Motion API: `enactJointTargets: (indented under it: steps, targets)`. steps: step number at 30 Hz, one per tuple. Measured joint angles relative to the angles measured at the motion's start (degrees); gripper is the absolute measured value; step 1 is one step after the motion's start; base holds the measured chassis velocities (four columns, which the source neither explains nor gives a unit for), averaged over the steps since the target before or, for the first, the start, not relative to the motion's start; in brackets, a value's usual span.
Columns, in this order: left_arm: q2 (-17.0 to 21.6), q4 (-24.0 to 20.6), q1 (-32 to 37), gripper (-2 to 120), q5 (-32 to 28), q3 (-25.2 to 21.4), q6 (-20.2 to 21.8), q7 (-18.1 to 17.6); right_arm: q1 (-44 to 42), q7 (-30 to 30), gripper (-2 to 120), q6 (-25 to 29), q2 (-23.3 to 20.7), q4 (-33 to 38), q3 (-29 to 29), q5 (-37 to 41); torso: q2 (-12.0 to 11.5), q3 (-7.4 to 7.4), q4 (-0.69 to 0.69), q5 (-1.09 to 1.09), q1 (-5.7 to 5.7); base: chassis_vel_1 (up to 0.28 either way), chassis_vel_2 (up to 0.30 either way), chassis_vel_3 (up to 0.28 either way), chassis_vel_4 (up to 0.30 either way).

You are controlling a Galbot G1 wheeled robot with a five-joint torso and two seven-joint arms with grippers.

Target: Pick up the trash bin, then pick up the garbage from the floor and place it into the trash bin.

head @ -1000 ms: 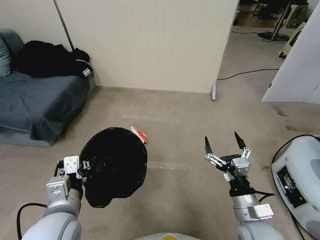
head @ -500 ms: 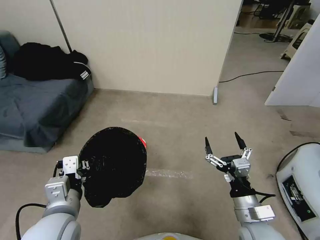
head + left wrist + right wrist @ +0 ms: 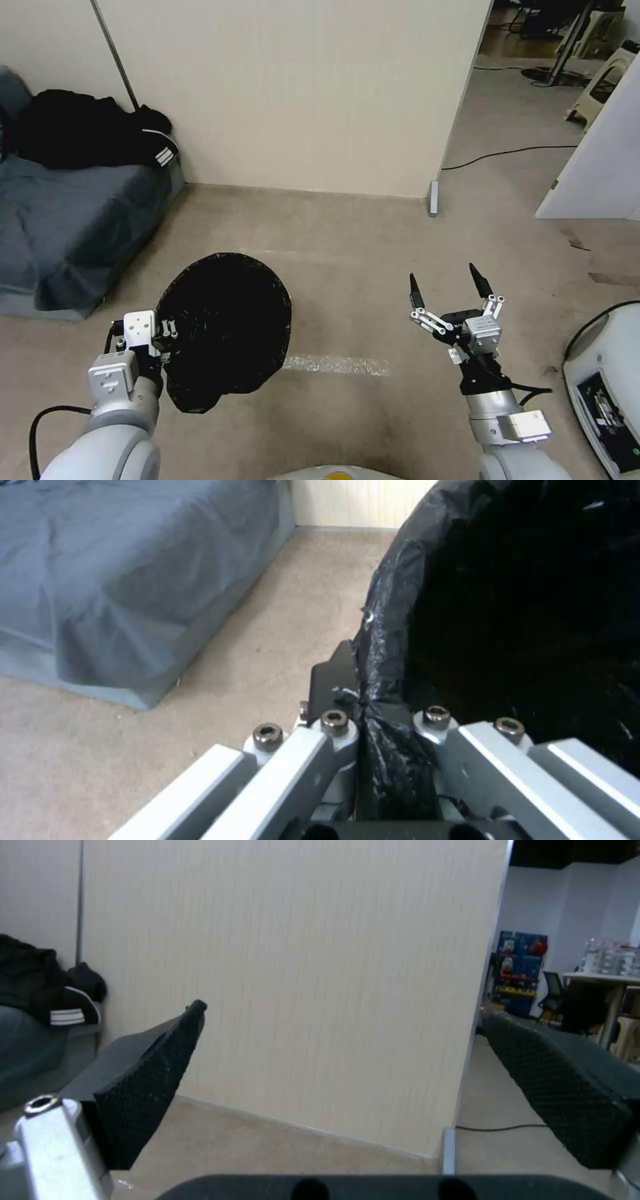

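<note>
Trash bin (image 3: 227,327): black-lined, carried off the floor at the robot's left front, mouth tilted toward the head camera. Left hand (image 3: 163,331): clamped tight on the bag-covered rim (image 3: 380,715). Right hand (image 3: 448,288): spread wide, empty, raised above bare carpet (image 3: 360,260). Garbage: none visible now. Handling note: keep the rim grip firm and the bin level; approach litter slowly before reaching down.

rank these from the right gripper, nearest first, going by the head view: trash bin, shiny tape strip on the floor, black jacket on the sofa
1. Shiny tape strip, on the floor just left of the right gripper.
2. Trash bin, farther left, clamped by the left gripper.
3. Black jacket, far left on the sofa, by the wall.
</note>
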Motion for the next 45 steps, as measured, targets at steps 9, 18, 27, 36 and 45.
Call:
enactJointTargets:
  steps: [9,18,27,36,45]
  targets:
    - [0.0,0.2,0.0,1,0.0,0.0,-0.1,0.1,0.0,-0.1,100,0.0,0.0,0.0,0.0,0.0,0.0,0.00,0.00,-0.01,0.00,-0.086,0.081,0.094,-0.078]
    - [-0.1,0.7,-0.2,1,-0.2,0.1,-0.2,0.2,0.4,-1.3,100,1.4,0.0,-0.3,0.1,1.0,0.0,0.00,0.00,-0.01,0.00,-0.042,0.049,0.050,-0.045]
    - [-0.1,0.7,-0.2,1,-0.5,0.2,-0.2,0.1,0.3,-1.5,100,1.6,0.1,-0.4,0.1,1.0,0.0,0.00,0.00,-0.01,-0.01,0.000,0.000,0.000,0.000]
    - [-0.1,0.7,-0.2,1,-0.5,0.2,-0.3,0.1,0.2,-1.7,100,1.7,0.2,-0.5,0.1,0.9,0.0,0.00,0.00,-0.01,0.00,0.006,0.004,0.005,0.006]
    - [-0.1,0.8,-0.3,1,-0.6,0.3,-0.5,0.1,0.1,-1.8,100,1.8,0.3,-0.5,0.1,0.8,0.0,0.00,0.00,-0.01,0.00,0.051,0.049,0.054,0.054]
